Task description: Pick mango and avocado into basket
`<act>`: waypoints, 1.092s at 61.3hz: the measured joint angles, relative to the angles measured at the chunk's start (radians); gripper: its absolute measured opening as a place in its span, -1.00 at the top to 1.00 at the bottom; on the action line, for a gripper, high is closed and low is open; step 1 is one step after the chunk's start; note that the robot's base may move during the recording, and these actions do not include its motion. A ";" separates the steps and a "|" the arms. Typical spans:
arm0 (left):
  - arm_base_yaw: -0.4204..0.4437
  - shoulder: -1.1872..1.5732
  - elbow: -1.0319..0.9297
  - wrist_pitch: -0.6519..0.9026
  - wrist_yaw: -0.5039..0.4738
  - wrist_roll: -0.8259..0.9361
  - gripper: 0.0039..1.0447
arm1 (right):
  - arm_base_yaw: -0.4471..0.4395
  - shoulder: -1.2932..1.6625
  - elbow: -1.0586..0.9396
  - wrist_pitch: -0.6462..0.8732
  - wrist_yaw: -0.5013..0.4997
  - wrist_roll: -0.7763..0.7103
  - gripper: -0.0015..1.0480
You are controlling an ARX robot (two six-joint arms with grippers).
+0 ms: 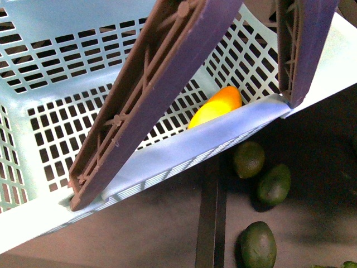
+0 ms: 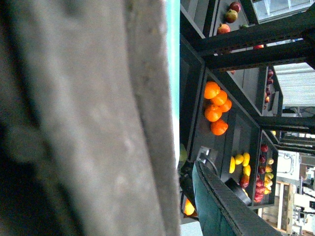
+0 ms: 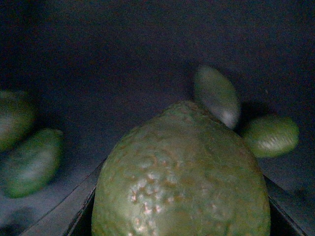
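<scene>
The light teal basket fills the front view, tilted, with its two brown ribbed handles across it. The yellow-orange mango lies inside against the near wall. In the left wrist view my left gripper is shut on the basket; a blurred brown handle fills the picture and one dark finger shows. In the right wrist view my right gripper is shut on the avocado, dull green and bumpy, which hides the fingertips. Neither gripper shows in the front view.
Three more avocados lie on the dark shelf below the basket, and others lie round the held one. Shelves beyond hold oranges, yellow fruit and red fruit.
</scene>
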 joint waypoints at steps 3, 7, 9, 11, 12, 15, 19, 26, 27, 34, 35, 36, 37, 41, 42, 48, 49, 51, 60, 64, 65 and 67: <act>0.000 0.000 0.000 0.000 -0.002 0.001 0.46 | 0.037 -0.092 -0.016 -0.032 -0.007 0.032 -0.23; 0.000 0.000 0.000 0.000 -0.001 0.001 0.46 | 0.085 -0.201 -0.029 -0.066 -0.002 0.069 -0.23; 0.000 0.000 0.000 0.000 -0.001 0.000 0.46 | 0.103 -0.241 -0.031 -0.077 0.002 0.084 -0.23; 0.000 0.000 0.000 0.000 0.000 0.000 0.46 | 0.141 -0.315 -0.031 -0.099 0.011 0.114 -0.23; 0.000 0.000 0.000 0.000 0.000 0.000 0.46 | 0.162 -0.352 -0.031 -0.108 0.021 0.130 -0.23; 0.000 0.000 0.000 0.000 0.003 0.000 0.46 | 0.225 -0.439 -0.026 -0.128 0.048 0.165 -0.23; 0.000 0.000 0.000 0.000 0.003 0.000 0.46 | 0.311 -0.512 -0.003 -0.146 0.098 0.214 -0.22; 0.000 0.000 0.000 0.000 0.002 0.000 0.46 | 0.454 -0.544 0.061 -0.144 0.176 0.275 -0.22; 0.000 0.000 0.000 0.000 0.002 0.000 0.46 | 0.465 -0.544 0.066 -0.142 0.182 0.279 -0.22; 0.000 0.000 0.000 0.000 0.002 0.000 0.46 | 0.574 -0.524 0.115 -0.117 0.231 0.317 -0.22; 0.000 0.000 0.000 0.000 0.002 0.000 0.46 | 0.584 -0.521 0.120 -0.114 0.234 0.320 -0.22; 0.000 0.000 0.000 0.000 0.002 0.000 0.46 | 0.594 -0.517 0.126 -0.110 0.238 0.323 -0.22; 0.000 0.000 0.000 0.000 0.002 0.000 0.46 | 0.615 -0.509 0.135 -0.103 0.246 0.327 -0.22; 0.000 0.000 0.000 0.000 0.003 0.000 0.46 | 0.664 -0.483 0.161 -0.089 0.258 0.343 -0.22; 0.000 0.000 0.000 0.000 0.003 0.000 0.46 | 0.682 -0.472 0.171 -0.083 0.264 0.348 -0.22; 0.000 0.000 0.000 0.000 0.002 0.000 0.46 | 0.749 -0.420 0.204 -0.060 0.281 0.361 -0.22; 0.000 0.000 0.000 0.000 0.002 0.000 0.46 | 0.758 -0.413 0.208 -0.058 0.283 0.362 -0.22; 0.000 0.000 0.000 0.000 0.002 0.000 0.46 | 0.780 -0.392 0.219 -0.052 0.288 0.365 -0.22; 0.000 0.000 0.000 0.000 0.003 0.000 0.46 | 0.849 -0.308 0.255 -0.039 0.310 0.370 -0.22; 0.000 0.000 0.000 0.000 0.003 0.000 0.46 | 0.861 -0.281 0.262 -0.037 0.330 0.373 -0.28; 0.000 0.000 0.000 0.000 0.003 0.000 0.46 | 0.864 -0.272 0.264 -0.037 0.336 0.373 -0.36; 0.000 0.000 0.000 0.000 0.003 0.000 0.46 | 0.866 -0.266 0.265 -0.036 0.347 0.375 -0.42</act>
